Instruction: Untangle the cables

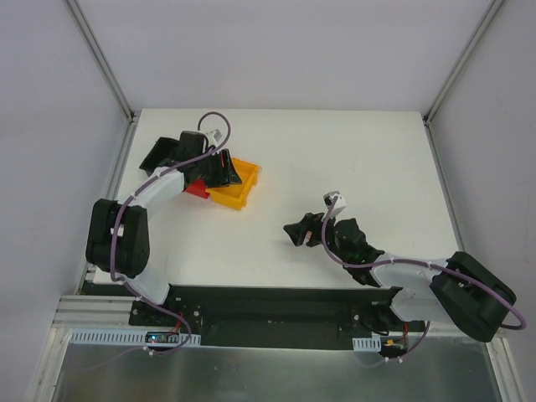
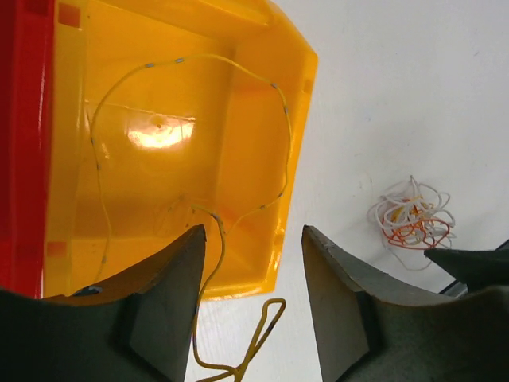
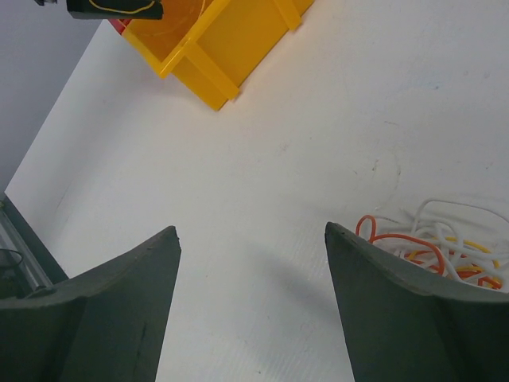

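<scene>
Inside, the yellow bin [image 2: 298, 95] held one thin yellow wire [image 2: 282, 119] trailing onto the table [image 3: 278, 143]. The tangled white-and-orange cables [image 2: 413, 219] lay beside the right gripper [image 3: 250, 231]. It and the left gripper [image 2: 253, 235] gaped, empty.

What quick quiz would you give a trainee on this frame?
1. True or false: the yellow wire lies wholly inside the yellow bin.
2. The white-and-orange tangle lies: A) in the yellow bin, B) on the table, C) on a shelf.
3. Which hand is beside the tangle?
Key: 1 false, it trails over the rim onto the table; 2 B; 3 the right hand.
</scene>
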Controlling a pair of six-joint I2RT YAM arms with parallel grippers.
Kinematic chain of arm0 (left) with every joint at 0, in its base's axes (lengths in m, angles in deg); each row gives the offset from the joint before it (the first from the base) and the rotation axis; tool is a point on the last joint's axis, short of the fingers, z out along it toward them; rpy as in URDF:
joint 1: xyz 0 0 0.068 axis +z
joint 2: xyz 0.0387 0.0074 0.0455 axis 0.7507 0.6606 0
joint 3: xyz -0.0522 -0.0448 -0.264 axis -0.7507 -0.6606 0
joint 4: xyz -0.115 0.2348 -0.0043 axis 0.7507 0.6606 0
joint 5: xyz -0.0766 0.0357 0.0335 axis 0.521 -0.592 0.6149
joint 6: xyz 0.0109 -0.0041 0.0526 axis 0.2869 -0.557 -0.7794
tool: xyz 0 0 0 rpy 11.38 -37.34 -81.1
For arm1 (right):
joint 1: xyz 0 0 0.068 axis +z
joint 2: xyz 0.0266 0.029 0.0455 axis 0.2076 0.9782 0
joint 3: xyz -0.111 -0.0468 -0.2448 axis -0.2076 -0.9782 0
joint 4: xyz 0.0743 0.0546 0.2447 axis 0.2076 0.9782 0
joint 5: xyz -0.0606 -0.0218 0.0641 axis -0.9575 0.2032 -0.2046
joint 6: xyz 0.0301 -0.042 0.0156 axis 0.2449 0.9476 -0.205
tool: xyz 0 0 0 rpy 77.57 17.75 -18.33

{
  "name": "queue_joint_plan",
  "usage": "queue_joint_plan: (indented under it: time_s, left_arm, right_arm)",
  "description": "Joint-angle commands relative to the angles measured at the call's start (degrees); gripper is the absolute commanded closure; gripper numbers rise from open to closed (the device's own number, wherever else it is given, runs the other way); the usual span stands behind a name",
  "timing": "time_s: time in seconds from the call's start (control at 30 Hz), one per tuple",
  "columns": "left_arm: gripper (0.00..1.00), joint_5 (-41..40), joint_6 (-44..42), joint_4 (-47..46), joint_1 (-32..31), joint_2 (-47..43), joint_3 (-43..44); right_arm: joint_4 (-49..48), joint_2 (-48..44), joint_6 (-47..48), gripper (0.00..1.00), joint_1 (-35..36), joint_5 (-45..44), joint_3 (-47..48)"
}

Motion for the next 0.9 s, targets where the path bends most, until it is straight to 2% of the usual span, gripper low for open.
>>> queue_joint_plan:
  time_s: [0.0, 0.07, 0.23, 0.4, 0.57, 0.7, 0.77, 0.87]
  left_arm:
    - [0.46, -2.64, -2.24, 1.74, -1.46, -8.57, -1.28]
    - [0.41, -3.43, -2.59, 2.53, -1.73, -11.04, -2.07]
    - [0.35, -9.14, -7.86, 6.22, -3.57, -13.25, -0.58]
    - [0.36, -10.37, -13.57, 9.29, -5.50, -7.90, 5.38]
    - [0.30, -13.44, -15.78, 12.47, -6.65, -5.50, 9.36]
    - [0.30, -19.76, -13.16, 12.47, -6.56, -14.00, 4.63]
    - [0.30, -23.54, -9.38, 12.38, -6.47, -20.24, -0.90]
    - [0.37, -23.40, -4.10, 8.89, -6.30, -32.88, -13.19]
  right_arm:
    - [-2.57, 0.47, 0.45, 0.24, -0.24, 0.45, 1.67]
    - [-2.66, 0.56, 0.45, 0.24, -0.16, 0.54, 1.76]
    - [-2.66, 1.00, 0.19, 0.24, -0.25, 0.89, 2.02]
    - [-2.66, 2.23, -0.08, 0.24, -0.16, 1.50, 2.64]
    - [-2.57, 2.58, -0.08, 0.24, -0.42, 1.85, 2.81]
    - [-2.57, 3.37, -0.08, 0.24, -0.51, 2.73, 3.34]
    - [-2.57, 3.63, -0.08, 0.24, -0.51, 3.09, 3.52]
    - [-2.57, 3.55, -0.25, 0.24, -0.60, 3.26, 3.43]
